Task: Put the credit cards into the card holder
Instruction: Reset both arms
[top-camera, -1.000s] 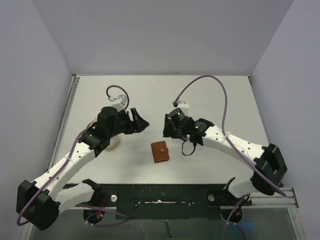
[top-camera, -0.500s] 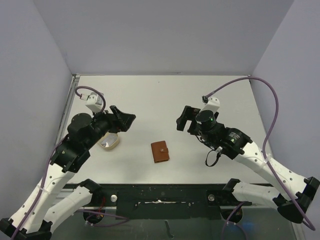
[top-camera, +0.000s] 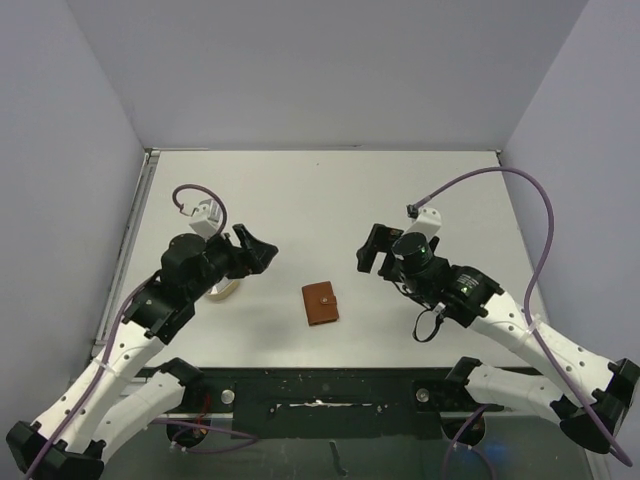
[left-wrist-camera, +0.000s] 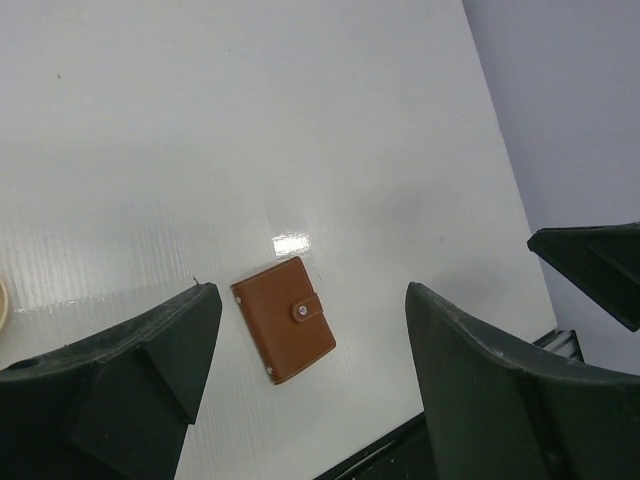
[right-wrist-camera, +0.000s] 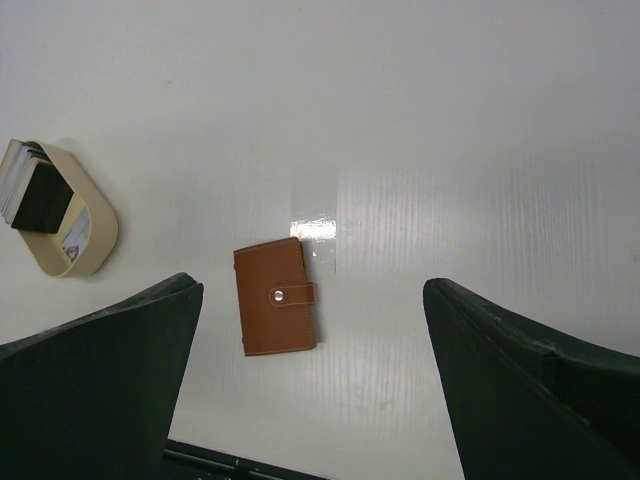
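Arms drawn back, left gripper (top-camera: 258, 248) and right gripper (top-camera: 366, 250) spread wide and empty, card holder (top-camera: 320, 303) unmoved near front edge of desk (top-camera: 330, 190).

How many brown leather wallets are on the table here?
1. The small brown leather folding wallet, snapped shut, lies flat on the white table near its front edge, to the right of the tan rounded dish. The two white arms cover part of the table, so another could be hidden.
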